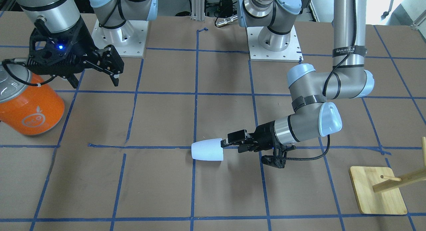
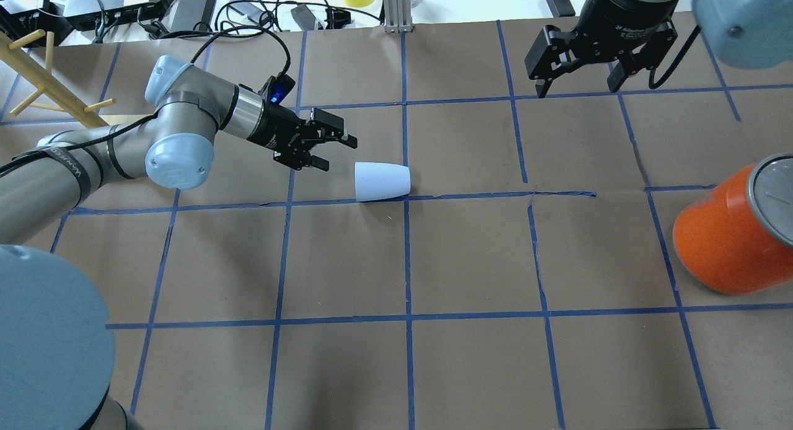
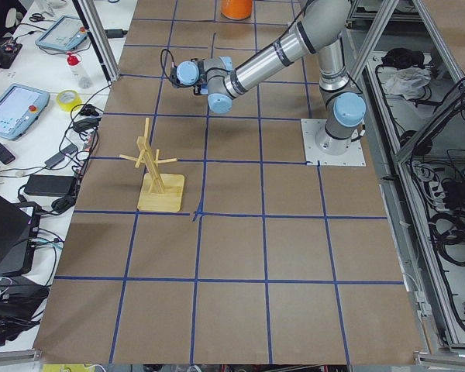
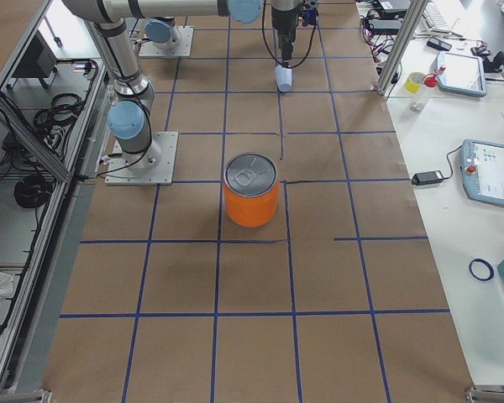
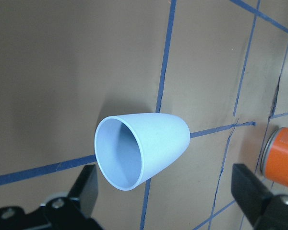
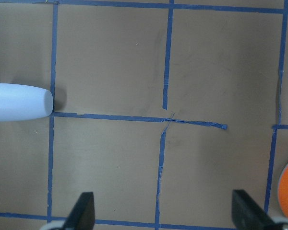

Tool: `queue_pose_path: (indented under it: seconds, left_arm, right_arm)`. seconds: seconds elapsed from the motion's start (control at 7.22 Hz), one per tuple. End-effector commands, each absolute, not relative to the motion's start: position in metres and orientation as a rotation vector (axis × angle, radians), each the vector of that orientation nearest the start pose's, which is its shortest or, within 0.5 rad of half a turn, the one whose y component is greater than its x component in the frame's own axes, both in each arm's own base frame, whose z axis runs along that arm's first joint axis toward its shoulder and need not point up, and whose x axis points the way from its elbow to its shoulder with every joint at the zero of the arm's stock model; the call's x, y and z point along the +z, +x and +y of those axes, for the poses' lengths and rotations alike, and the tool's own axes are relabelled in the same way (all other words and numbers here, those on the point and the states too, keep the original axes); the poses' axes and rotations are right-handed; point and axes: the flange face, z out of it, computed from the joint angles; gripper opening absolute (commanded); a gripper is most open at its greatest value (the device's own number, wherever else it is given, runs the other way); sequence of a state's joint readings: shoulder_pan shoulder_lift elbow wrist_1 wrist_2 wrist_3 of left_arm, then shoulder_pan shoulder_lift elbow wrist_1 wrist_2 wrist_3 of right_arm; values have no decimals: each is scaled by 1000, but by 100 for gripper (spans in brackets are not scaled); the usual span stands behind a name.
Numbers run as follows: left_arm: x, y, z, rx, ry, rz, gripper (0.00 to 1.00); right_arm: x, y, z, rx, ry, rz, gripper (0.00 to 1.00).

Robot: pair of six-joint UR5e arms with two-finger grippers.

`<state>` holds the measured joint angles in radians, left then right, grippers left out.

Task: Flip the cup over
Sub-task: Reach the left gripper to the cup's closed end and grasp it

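While the cup point(image 2: 382, 181) lies sideways on the bench point(image 2: 471, 256) and both arms' jaws stand apart, you've yet to flip it.

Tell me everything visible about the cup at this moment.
The cup is a small pale blue-white tumbler, smooth, matte, tapered, no handle. It lies on its side on the brown table, over a blue tape line, empty, its wide rim facing the open left gripper, which sits just short of it. Only the table seems to touch it.
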<state>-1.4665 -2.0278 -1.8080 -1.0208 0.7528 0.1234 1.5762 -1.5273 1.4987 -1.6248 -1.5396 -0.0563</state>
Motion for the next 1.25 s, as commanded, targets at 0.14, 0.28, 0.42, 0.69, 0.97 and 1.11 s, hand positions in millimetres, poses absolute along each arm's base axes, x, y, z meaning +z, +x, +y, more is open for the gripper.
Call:
queue_pose_path:
  seconds: [0.14, 0.28, 0.42, 0.69, 0.97, 1.11]
  left_arm:
    - [190, -149, -597, -49, 14, -2241, 96]
    - [188, -149, -597, -51, 14, -2241, 96]
    - [180, -149, -599, -50, 13, -2241, 96]
    - [173, -158, -596, -75, 28, -2192, 91]
    - [168, -162, -584, -99, 47, -2171, 90]
    - [167, -162, -584, -99, 49, -2163, 90]
  right_arm:
    - [500, 128, -524, -120, -98, 3238, 100]
    - [501, 128, -526, -150, -92, 3232, 100]
    - [501, 129, -527, -165, -89, 3224, 100]
    - [501, 129, -528, -163, -89, 3223, 100]
    - [499, 135, -528, -159, -86, 3160, 100]
    - [499, 135, -528, -159, -86, 3158, 100]
